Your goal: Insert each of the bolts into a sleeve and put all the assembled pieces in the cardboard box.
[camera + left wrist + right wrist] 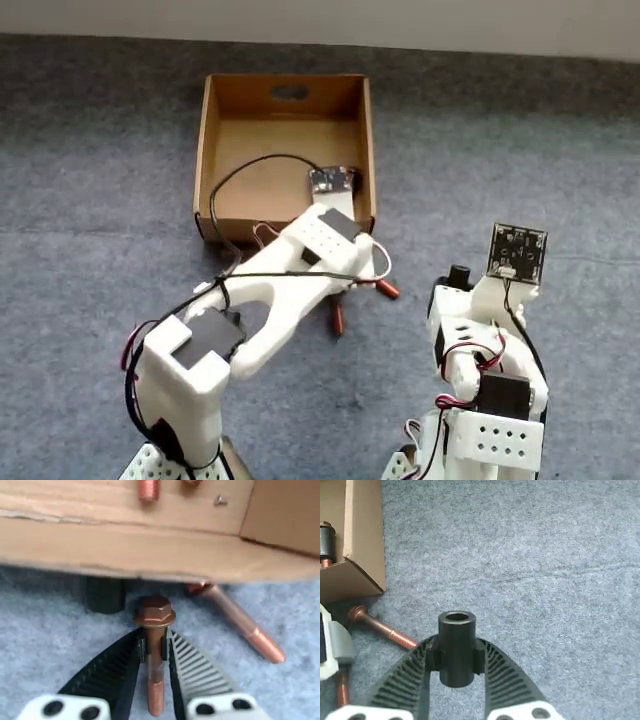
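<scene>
1. The left end effector [155,641] is closed narrowly on the shank of a copper bolt [154,614]. The bolt's hex head sticks out past the fingertips, and its threaded end points back toward the wrist.
2. Just ahead of that end effector is the outer wall of the cardboard box [150,545]. A dark sleeve [104,594] stands on the grey bench [45,630] at the foot of this wall, ahead and to one side of the fingertips.
3. On the other side of the fingertips a loose bolt [235,622] lies flat on the bench with its head close to the box wall.
4. The right end effector [456,652] clamps a black sleeve [456,630] between its ribbed fingers. The sleeve's open bore shows beyond the fingertips.
5. A corner of the box is ahead and off to the side of the right end effector. An assembled piece [326,542] lies inside the box near that corner.
6. In the high view the left end effector [340,295] sits at the box's near wall. The right end effector [458,278] is well apart from the box.
</scene>
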